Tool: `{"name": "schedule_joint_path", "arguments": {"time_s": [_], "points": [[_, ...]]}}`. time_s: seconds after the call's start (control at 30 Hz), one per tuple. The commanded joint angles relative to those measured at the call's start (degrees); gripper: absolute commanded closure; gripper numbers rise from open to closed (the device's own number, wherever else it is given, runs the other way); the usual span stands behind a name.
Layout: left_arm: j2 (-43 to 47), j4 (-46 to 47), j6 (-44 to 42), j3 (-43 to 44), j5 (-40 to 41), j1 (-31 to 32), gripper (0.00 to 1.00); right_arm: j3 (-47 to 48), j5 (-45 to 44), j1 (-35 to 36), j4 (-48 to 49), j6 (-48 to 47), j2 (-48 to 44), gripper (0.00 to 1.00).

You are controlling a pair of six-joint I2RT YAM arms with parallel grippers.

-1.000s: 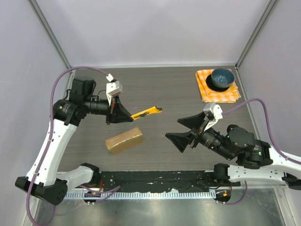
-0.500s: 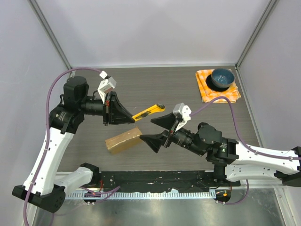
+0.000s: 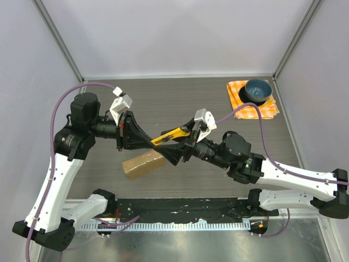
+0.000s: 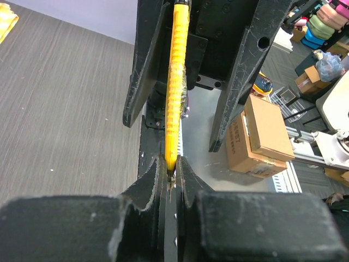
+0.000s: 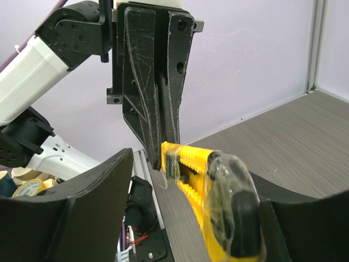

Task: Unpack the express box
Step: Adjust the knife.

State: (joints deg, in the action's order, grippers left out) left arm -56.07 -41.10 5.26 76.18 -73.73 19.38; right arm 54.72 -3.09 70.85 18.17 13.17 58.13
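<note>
Express box (image 3: pixel 143 164) was seen flat on counter (image 3: pixel 207 103) toward the front edge, plain brown, flaps apparently closed, with bare counter behind. Yellow knife (image 3: pixel 170 134) was clamped by left gripper (image 3: pixel 154 142). Right gripper (image 3: pixel 175 144) jaws were seen apart around its other end.

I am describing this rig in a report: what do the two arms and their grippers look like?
Both the left arm and the right arm have white links with black joints, and each trails a purple cable. A small white camera block sits on each wrist. The left gripper and right gripper have black, scuffed, tapering fingers.
</note>
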Motion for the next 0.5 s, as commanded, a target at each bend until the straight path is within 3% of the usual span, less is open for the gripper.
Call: {"name": "schedule_joint_path", "arguments": {"time_s": [0.0, 0.3, 0.4, 0.47], "points": [[1.23, -0.29, -0.86, -0.16, -2.55, -0.30, 1.00, 2.76, 5.02, -1.15, 5.90, 2.12, 1.10, 0.37], [2.11, -0.73, -1.04, -0.16, -2.82, -0.30, 1.00, 4.25, 10.74, -3.96, 10.04, 5.81, 4.98, 0.55], [2.37, -1.35, -1.65, -0.16, -2.82, -0.30, 1.00, 4.61, 11.71, -4.49, 9.69, 6.34, 5.50, 0.80], [2.37, -1.52, -1.83, -0.16, -2.64, -0.30, 1.00, 4.78, 12.05, -4.67, 8.99, 6.69, 5.77, 0.90]]}}
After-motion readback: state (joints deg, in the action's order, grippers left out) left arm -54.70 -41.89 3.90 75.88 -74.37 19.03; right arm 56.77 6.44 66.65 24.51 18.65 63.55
